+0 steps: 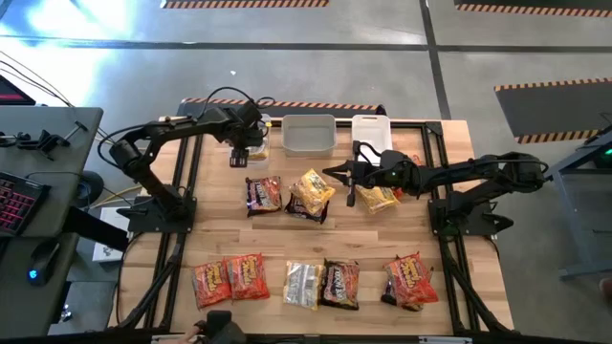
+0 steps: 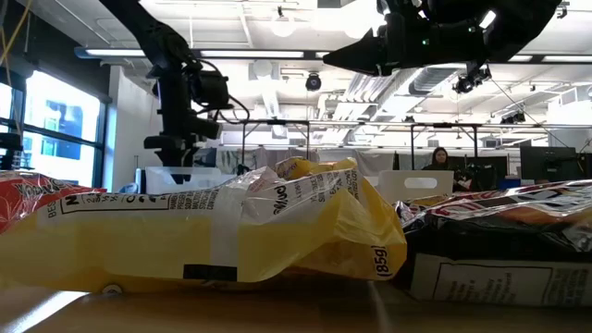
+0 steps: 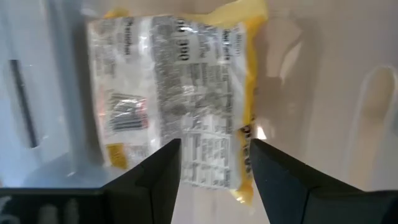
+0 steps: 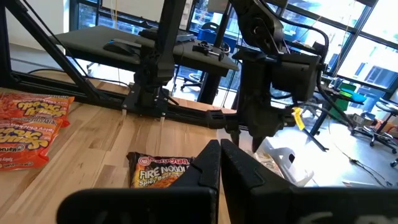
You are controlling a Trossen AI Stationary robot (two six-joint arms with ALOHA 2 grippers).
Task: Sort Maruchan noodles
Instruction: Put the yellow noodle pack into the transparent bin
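My left gripper (image 3: 214,146) hangs open at the far left of the table (image 1: 247,151), pointing steeply down over a clear tub (image 1: 264,137). A yellow Maruchan noodles packet (image 3: 174,87) lies flat in that tub, printed back up, below the spread fingers. My right gripper (image 1: 330,172) is shut and empty. It is held level above the table's middle, pointing toward the left side (image 4: 221,155). More packets lie on the wood: a dark one (image 1: 263,194), a yellow one (image 1: 311,194) on top of another dark one, and another yellow one (image 1: 375,198) under my right arm.
Two more tubs, one grey and one white, stand along the far edge. Along the near edge lies a row of packets: two red-orange (image 1: 212,283) (image 1: 247,277), pale yellow (image 1: 301,284), dark (image 1: 338,284), red-orange (image 1: 411,280). Bare wood separates the rows.
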